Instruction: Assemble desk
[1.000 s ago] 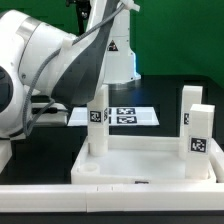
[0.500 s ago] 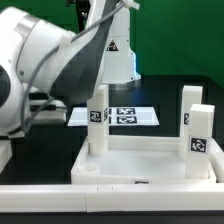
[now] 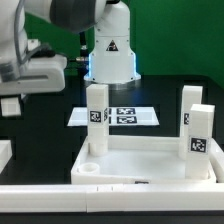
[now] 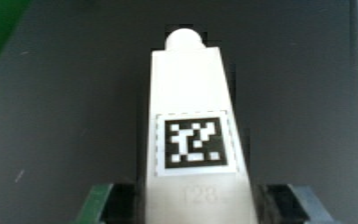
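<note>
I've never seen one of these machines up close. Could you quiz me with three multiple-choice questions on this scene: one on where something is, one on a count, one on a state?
1. Where is the tagged leg that the wrist view shows?
A. between the fingers of the gripper
B. under a cloth
C. inside a cup

2. How many standing legs are on the tabletop in the exterior view?
A. one
B. three
C. five

3. How are those standing legs posed?
A. lying flat
B. leaning on each other
C. upright

Answers:
1 A: a dark finger sits close on each side of the tagged leg.
2 B: one is at the exterior view's left, and two are at its right.
3 C: all three rise straight up from the tabletop.
</note>
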Available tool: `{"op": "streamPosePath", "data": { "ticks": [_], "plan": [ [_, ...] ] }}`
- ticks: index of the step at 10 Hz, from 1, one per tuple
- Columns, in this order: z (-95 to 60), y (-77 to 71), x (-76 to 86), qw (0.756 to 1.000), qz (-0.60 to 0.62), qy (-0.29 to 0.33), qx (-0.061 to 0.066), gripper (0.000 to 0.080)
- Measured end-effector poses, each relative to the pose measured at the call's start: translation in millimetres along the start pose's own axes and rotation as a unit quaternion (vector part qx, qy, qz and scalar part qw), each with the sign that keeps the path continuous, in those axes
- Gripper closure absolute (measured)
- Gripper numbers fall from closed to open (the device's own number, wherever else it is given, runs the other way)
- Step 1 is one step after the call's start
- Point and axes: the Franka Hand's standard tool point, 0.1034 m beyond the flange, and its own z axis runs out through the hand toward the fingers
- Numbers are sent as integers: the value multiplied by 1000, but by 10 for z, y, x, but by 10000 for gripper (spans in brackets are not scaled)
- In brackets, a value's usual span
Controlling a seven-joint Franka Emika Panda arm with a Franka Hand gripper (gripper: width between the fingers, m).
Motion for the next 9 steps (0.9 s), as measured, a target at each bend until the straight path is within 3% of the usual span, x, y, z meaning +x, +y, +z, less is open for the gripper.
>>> {"op": "streamPosePath", "data": {
  "ticks": [1,3,4,5,6,9],
  "plan": [
    [-158,-42,70,999,10,37,1,515],
    [-694,-497,42,994,43,85,51,515],
    [-1025,-656,49,989,60,118,63,515],
    [-1279,-713,39,987,44,148,47,515],
    [-1320,-659,69,985,32,167,27,515],
    [-1306,-653,141,965,46,258,29,515]
  ]
}}
